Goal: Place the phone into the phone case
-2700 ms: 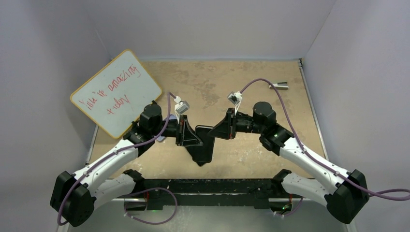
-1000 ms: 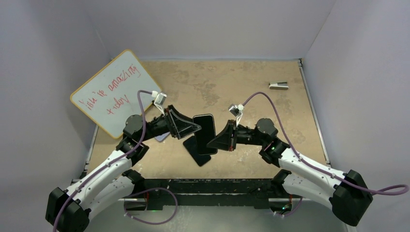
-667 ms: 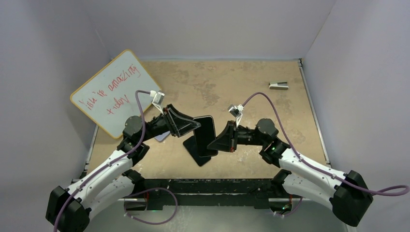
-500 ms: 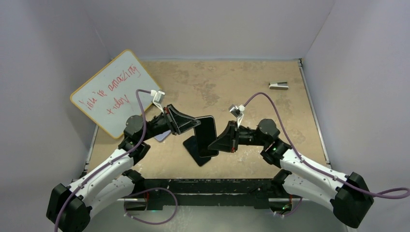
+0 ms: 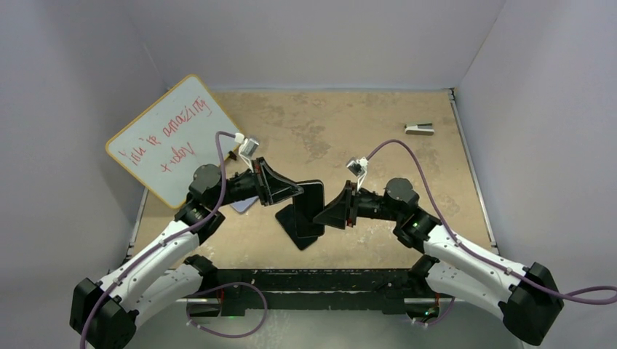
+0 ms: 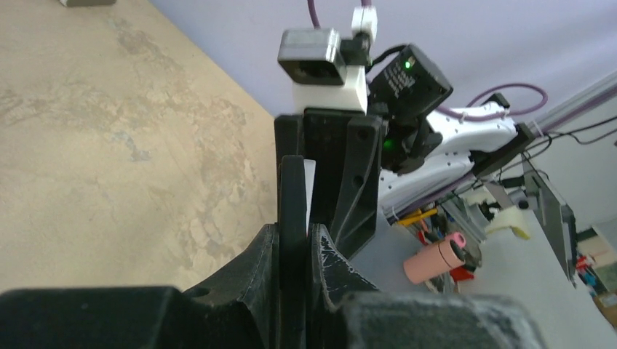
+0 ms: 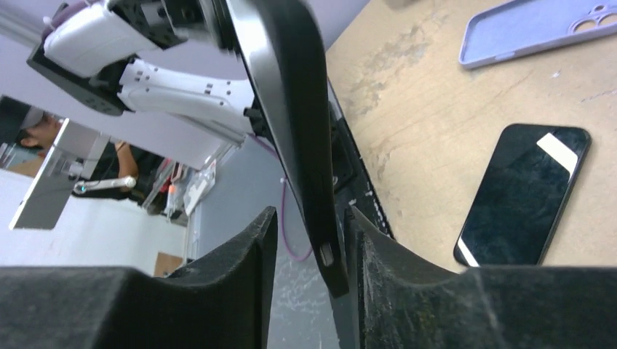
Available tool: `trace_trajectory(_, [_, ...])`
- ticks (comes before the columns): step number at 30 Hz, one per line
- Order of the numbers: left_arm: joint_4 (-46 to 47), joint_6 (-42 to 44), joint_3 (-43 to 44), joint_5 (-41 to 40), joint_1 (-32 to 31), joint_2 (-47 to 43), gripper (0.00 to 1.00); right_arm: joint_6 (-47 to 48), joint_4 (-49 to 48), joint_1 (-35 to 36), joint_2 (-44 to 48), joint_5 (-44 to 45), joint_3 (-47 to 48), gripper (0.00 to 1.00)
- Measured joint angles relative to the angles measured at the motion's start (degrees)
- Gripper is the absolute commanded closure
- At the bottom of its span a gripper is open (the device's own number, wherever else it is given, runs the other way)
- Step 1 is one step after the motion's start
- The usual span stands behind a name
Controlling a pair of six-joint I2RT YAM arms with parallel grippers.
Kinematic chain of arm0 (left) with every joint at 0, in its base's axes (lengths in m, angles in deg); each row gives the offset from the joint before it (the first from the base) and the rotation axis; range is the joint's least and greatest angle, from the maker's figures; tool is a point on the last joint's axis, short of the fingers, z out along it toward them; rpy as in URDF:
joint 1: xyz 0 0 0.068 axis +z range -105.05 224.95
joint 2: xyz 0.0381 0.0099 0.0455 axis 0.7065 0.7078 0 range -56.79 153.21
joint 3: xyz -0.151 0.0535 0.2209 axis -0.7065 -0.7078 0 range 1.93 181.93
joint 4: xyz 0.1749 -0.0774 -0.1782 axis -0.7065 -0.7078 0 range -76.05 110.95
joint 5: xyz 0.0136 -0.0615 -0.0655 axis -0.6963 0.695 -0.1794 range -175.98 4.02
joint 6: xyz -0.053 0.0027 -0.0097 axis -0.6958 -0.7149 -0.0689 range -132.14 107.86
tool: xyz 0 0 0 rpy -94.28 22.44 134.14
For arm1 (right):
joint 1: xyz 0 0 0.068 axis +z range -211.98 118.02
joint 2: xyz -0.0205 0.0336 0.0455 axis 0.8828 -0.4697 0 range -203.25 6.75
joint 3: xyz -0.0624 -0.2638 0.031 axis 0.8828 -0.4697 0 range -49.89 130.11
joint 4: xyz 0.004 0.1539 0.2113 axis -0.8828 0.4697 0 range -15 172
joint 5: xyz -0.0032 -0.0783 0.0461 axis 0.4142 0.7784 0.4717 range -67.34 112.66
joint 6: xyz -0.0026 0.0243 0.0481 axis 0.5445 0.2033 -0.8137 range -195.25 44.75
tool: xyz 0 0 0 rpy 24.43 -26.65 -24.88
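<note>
Left wrist view: left gripper [image 6: 293, 251] clamped the phone [image 6: 292, 196] edge-on, mid-frame, in the air. Right wrist view: right gripper [image 7: 311, 225] sat slack round it, gap at one finger. Lavender phone case [image 7: 535, 29] lay empty at upper right, well apart; second black phone [image 7: 524, 193] lower right. Insertion was not started.

Tan mottled tabletop [image 5: 364, 123] before me. Flat on it: glossy black phone-shaped slab with pale end strip [image 7: 520, 193], near centre; pale lavender phone case [image 7: 535, 29] to its left, apart; small grey block [image 5: 420, 129], far right.
</note>
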Motion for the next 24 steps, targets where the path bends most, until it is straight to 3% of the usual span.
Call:
trace_trajectory(12, [2.80,1.07,-2.93,9.57,0.07,2.62,1.00,-0.50,-0.11,-0.11,-0.94,3.96,3.91,0.56])
trace_trajectory(16, [2.84,1.55,-2.97,10.62,0.07,3.06,1.00,-0.17,0.83,-0.13,-1.79,4.26,5.66,0.68])
trace_trajectory(19, [1.60,3.50,-2.64,10.88,0.07,3.19,1.00,0.76,2.73,-0.15,-1.95,4.63,6.05,0.99])
trace_trajectory(24, [-6.71,7.37,0.17,9.94,0.04,3.21,1.00,4.55,6.73,-0.09,-1.05,5.09,7.26,1.00])
